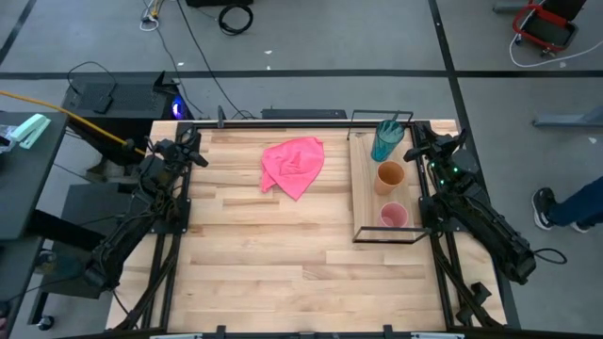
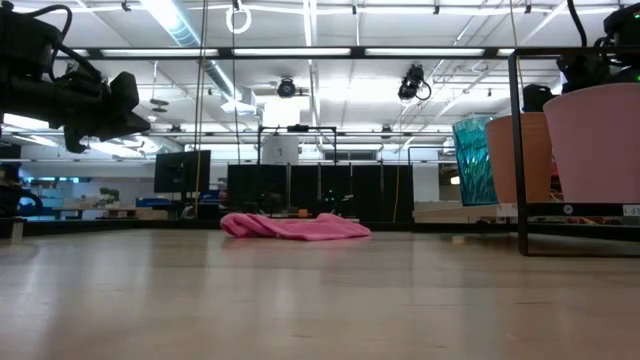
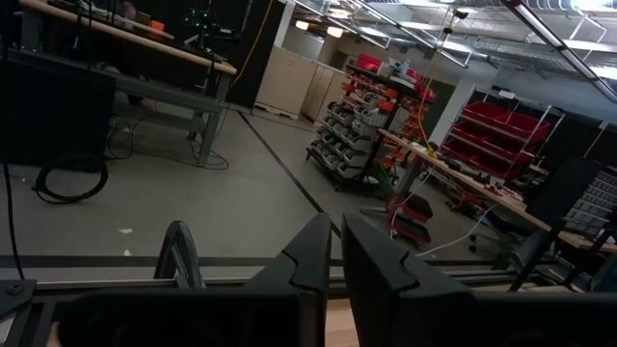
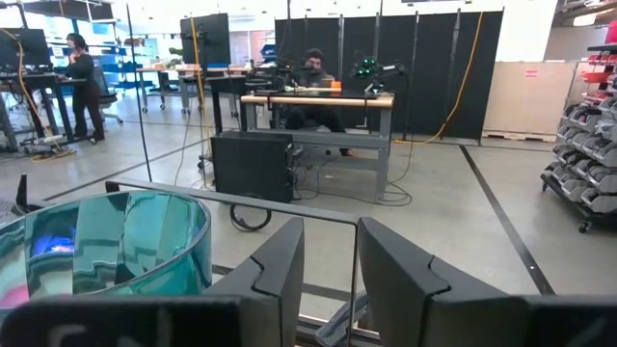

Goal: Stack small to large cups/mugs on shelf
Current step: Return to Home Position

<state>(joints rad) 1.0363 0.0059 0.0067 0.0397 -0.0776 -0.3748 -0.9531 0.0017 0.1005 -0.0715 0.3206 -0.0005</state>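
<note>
Setting: robotics lab or workshop in a large industrial hall. Evidence: grey concrete floor [image 1: 311, 38] marked with dark tape lines; ceiling strip lights [image 2: 300, 52] on open trusses; black partition screens [image 4: 424, 67]; workbenches [image 4: 318, 101] with equipment and people standing or seated at them; red parts-bin racks [image 3: 501, 130]; loose cables [image 1: 234, 17] on the floor; butcher-block robot table [image 1: 273, 254].

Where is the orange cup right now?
In the high view the orange cup stands on the shelf at the table's right side, in the middle of a row between the teal cup and the pink cup.
</note>
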